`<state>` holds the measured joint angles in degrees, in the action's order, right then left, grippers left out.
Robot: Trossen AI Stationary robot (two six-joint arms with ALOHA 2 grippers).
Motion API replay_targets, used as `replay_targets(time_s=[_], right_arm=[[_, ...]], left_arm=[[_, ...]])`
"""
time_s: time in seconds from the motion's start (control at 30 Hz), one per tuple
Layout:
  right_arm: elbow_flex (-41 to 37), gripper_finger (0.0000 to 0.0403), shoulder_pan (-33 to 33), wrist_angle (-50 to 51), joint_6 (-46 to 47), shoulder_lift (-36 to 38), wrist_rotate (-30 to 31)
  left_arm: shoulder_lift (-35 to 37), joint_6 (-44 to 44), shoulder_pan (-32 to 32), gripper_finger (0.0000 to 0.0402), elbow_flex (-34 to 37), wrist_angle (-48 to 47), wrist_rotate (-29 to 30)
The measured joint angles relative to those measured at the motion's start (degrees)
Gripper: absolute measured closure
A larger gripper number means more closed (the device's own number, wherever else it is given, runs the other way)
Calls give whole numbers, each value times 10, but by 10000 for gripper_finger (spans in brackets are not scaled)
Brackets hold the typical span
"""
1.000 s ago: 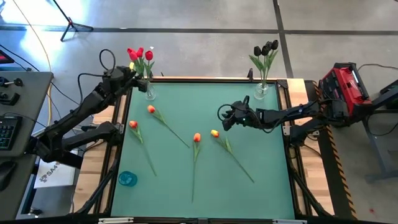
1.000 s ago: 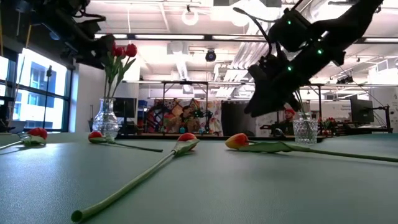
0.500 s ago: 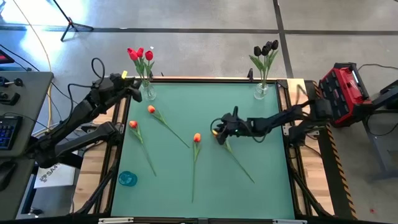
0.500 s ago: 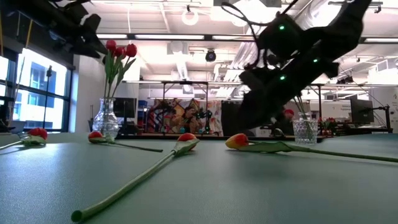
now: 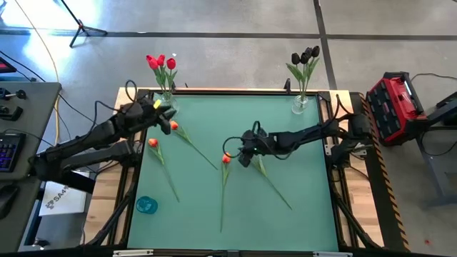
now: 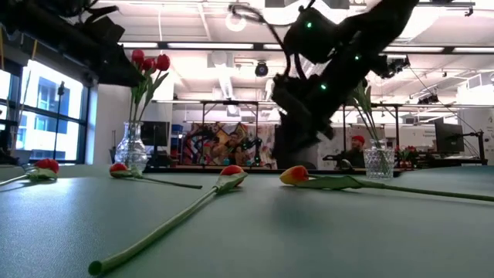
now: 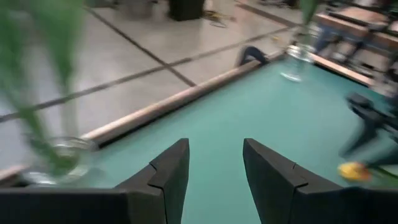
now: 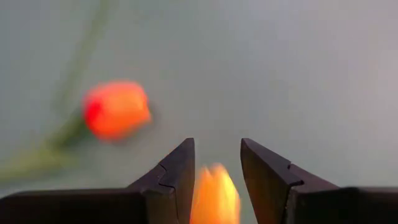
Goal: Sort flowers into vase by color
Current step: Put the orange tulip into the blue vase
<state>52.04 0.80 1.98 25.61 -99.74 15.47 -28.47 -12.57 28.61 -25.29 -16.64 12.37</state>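
the table (image 5: 300,178) has a smooth matt green top with a bare wooden rim (image 5: 235,91). both vases, the one (image 6: 131,148) near the left gripper (image 7: 214,177) and the one (image 6: 379,161) beyond the right gripper (image 8: 216,168), look like clear shiny glass. the gripper fingers (image 7: 168,177) look like matt dark plastic. the flower head (image 8: 116,109) just ahead of the right gripper looks smooth and waxy.
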Motion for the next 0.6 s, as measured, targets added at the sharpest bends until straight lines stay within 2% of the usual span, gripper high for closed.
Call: replay_targets(time_s=[0.13, 0.33, 0.47, 0.6], right_arm=[[29, 284, -5, 130, -6, 2, -23], [79, 284, -33, 259, -4, 9, -31], [99, 284, -50, 291, 14, 9, -30], [80, 284, -55, 286, 52, 9, -25]], left_arm=[[0, -10, -55, 270, 37, 46, 4], [-3, -4, -120, 282, 77, 105, 34], [-7, -4, -149, 293, 77, 96, 56], [-21, -8, -175, 302, 77, 104, 74]])
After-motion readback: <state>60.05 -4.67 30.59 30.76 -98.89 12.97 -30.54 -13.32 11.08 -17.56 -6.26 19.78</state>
